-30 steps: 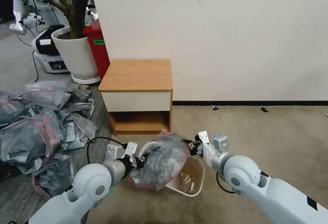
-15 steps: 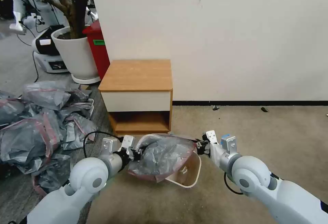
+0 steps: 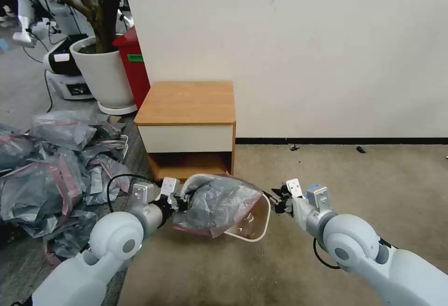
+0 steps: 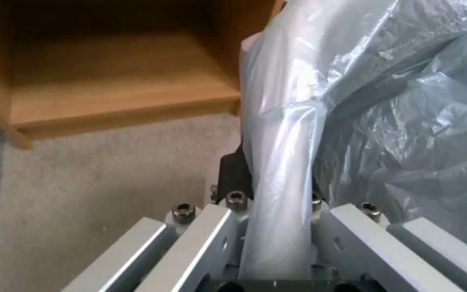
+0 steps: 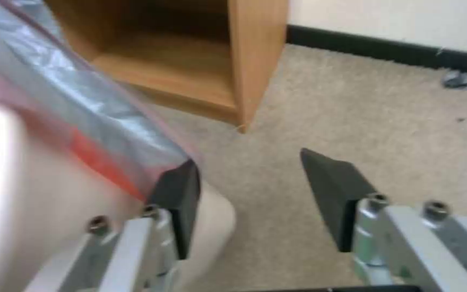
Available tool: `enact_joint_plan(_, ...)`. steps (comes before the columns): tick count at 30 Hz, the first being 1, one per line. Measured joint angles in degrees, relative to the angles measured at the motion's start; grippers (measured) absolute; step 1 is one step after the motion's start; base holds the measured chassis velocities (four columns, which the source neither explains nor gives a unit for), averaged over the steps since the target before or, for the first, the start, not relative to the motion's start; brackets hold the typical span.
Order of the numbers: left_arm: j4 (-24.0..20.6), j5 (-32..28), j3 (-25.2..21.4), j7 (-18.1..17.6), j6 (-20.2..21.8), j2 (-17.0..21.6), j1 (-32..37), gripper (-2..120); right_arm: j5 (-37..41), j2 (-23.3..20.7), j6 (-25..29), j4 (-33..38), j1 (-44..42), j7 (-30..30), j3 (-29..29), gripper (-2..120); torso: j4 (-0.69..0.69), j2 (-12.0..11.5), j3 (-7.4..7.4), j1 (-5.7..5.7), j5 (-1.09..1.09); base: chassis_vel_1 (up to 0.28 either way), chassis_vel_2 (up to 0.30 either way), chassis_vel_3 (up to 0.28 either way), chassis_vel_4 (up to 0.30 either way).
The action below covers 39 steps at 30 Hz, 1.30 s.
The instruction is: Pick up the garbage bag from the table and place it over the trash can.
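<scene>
Crowding the trash can [image 3: 255, 219]: table [image 3: 187, 103] behind; left fingers [image 4: 233, 178] pinching garbage bag [image 3: 219, 203], right fingers [image 5: 333, 190] wide.

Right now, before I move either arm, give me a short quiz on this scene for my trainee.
1. True or false: the right gripper has its fingers clamped on the garbage bag.
2. Where is the trash can? A: on top of the table. B: tilted on the carpet in front of the table. C: inside the plant pot.
3. Which gripper is shut on the garbage bag at the trash can's rim?

Key: 1. False, its fingers are apart. 2. B. 3. The left gripper.
</scene>
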Motion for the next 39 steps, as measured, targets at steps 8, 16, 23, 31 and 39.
enact_joint_plan(8, -0.1, 0.0, -1.7, 0.7, -0.5, 0.2, 0.7, 3, -3.7, -1.8, -0.4, -1.4, -1.1, -0.9, 1.9, 65, 0.0, 0.0, 0.0, 0.0, 0.0, 0.0, 0.0, 0.0, 0.0)
enact_joint_plan(16, 0.1, 1.3, -2.2, 0.8, -0.9, -0.3, 1.0, 3, -4.7, -2.1, 0.2, -1.9, -2.8, -1.1, 4.8, 68, 0.0, 0.0, 0.0, 0.0, 0.0, 0.0, 0.0, 0.0, 0.0)
enact_joint_plan(23, 2.3, 2.9, -3.2, 0.8, -2.0, -1.4, 0.8, 3, 18.1, 2.2, 2.9, 5.2, -4.4, 7.7, 14.9, 71, 0.01, 0.0, 0.0, 0.0, -0.01, 0.0, 0.0, 0.0, 0.0)
enact_joint_plan(31, 3.2, 3.7, -3.3, 0.9, -2.4, -2.1, 0.5, 3, 44.9, 9.8, 0.6, 15.1, -5.4, 18.6, 20.2, 75, 0.0, 0.0, 0.0, 0.0, -0.01, 0.0, 0.0, 0.0, 0.0)
enact_joint_plan(39, 3.4, 3.9, -3.3, 0.9, -2.6, -2.9, 0.4, 3, 46.5, 17.6, -1.6, 16.0, -6.4, 22.5, 15.1, 75, 0.0, 0.0, 0.0, 0.0, -0.02, 0.0, 0.0, 0.0, 0.0)
